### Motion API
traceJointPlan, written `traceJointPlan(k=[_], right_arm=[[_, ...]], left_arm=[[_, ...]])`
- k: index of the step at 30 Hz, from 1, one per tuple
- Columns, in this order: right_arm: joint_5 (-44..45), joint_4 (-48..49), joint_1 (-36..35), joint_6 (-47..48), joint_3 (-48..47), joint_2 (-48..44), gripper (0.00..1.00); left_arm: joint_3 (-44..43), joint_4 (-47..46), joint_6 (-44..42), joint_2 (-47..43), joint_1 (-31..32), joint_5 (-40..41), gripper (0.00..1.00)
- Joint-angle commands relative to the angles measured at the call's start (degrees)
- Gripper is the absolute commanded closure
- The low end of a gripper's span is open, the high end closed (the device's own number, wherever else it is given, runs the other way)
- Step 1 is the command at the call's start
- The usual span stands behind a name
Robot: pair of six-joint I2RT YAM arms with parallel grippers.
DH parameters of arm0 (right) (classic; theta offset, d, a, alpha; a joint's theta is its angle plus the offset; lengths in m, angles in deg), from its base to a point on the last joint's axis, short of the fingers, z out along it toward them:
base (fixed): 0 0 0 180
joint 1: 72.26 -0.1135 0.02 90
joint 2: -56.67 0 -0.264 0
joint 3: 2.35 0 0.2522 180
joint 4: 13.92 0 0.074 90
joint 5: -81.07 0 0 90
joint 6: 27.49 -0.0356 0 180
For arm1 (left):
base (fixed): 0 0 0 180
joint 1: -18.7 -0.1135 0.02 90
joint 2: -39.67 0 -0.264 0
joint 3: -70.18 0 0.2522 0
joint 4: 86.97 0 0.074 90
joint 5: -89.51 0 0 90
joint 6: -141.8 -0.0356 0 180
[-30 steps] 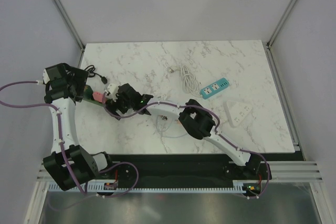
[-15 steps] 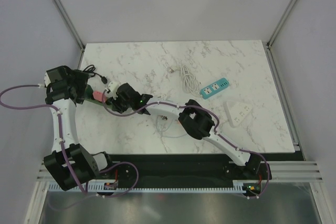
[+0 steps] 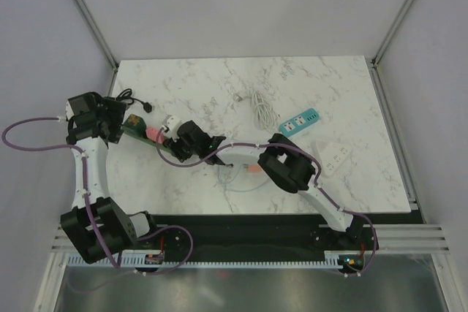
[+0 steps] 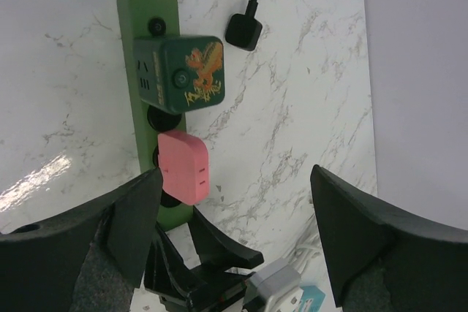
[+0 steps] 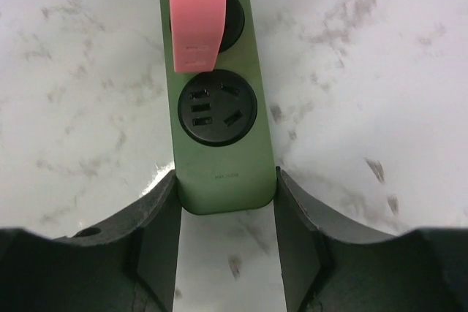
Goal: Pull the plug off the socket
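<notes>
Writing: dark-green cube adapter's [image 4: 179, 71] orange lettering, unreadable to us.
Pink rectangular plug [image 4: 183, 167]: seated in green plastic power strip [image 5: 219, 158], at left.
Right gripper [image 5: 227, 180]: clamps strip's near end, beside plug.
Left gripper [image 4: 232, 188]: wide, in the air left of plug.

Top external: fixed high above and behind the arm bases. It looks down and forward over the whole white marble-patterned table [image 3: 241, 93]. It is far off, so everything on it looks small.
Left wrist: mounted on the left arm, looking steeply down from moderately near. The long green plastic power strip [image 4: 145, 42] runs up the left part of the frame. The camera's own dark fingers [image 4: 66, 246] fill the lower corners.
Right wrist: very close, looking straight down on the strip's end, which fills the centre. The flat pink plastic plug [image 5: 196, 5] is cut by the top edge.
Shared, wrist views: the pink plug and the stretch of strip beside it.
Shared, all three: the strip with its pink plug, at the table's left in the top view.
</notes>
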Motion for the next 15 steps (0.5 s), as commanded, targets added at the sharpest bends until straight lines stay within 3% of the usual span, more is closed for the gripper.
traceJointPlan(k=[1,8,15], right_arm=[[10.60,2.79,4.18,-3.42,10.23,-8.14,1.00],[20.00,9.65,6.02,-5.53,25.27,-16.15,1.00],[28.10,18.88,10.06,-11.85,42.14,-25.98,1.00]], left_arm=[[0.14,-3.07,0.63,0.64,1.29,-0.98,0.12],[-0.39,-4.48,-1.30,1.78,5.25,-1.42,0.16],[-5.30,-4.40,-8.14,5.91,15.87,0.51,0.20]])
